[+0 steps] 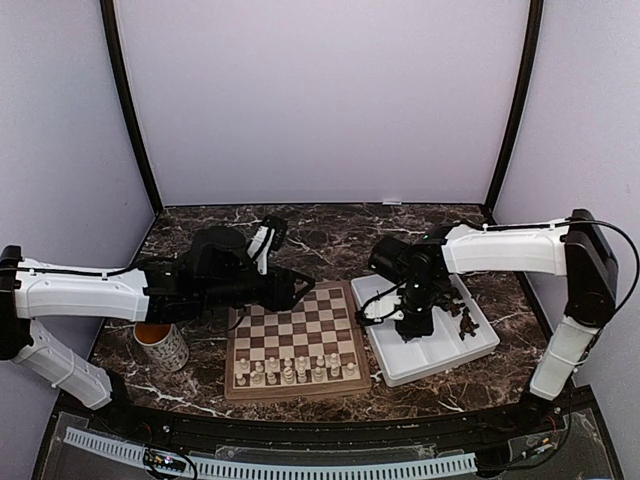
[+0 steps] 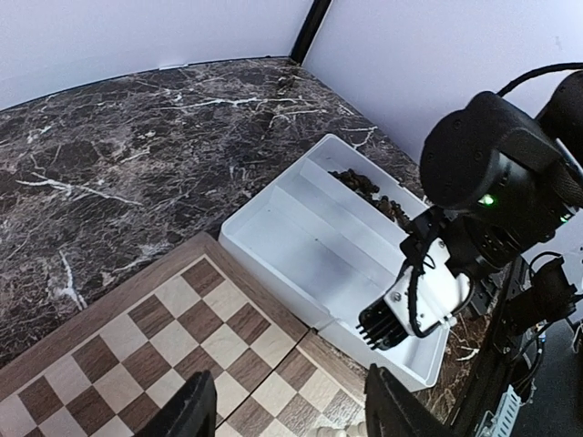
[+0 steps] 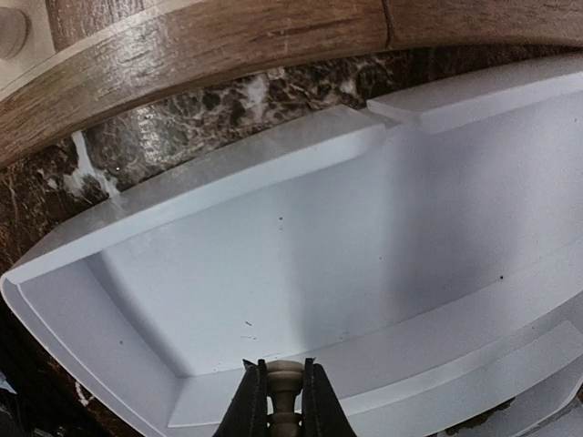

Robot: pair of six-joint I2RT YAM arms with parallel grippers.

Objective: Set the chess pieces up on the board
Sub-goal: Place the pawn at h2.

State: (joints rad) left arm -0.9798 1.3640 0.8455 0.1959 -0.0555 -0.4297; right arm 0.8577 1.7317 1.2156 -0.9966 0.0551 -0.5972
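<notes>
The chessboard [image 1: 293,335] lies at the table's front centre, with pale cream pieces [image 1: 290,370] in two rows along its near edge. My right gripper [image 3: 284,382] is shut on a pale cream piece [image 3: 285,375], held over the near compartment of the white tray [image 3: 273,273]. In the top view it [image 1: 412,322] hangs over the tray's left part. Dark brown pieces [image 1: 462,318] lie in the tray's right compartment and also show in the left wrist view [image 2: 369,189]. My left gripper [image 2: 287,405] is open and empty above the board.
A patterned cup [image 1: 160,345] stands left of the board under my left arm. The white tray [image 1: 440,360] sits right of the board, touching its edge. Purple walls and black corner posts close in the marbled table [image 1: 330,235].
</notes>
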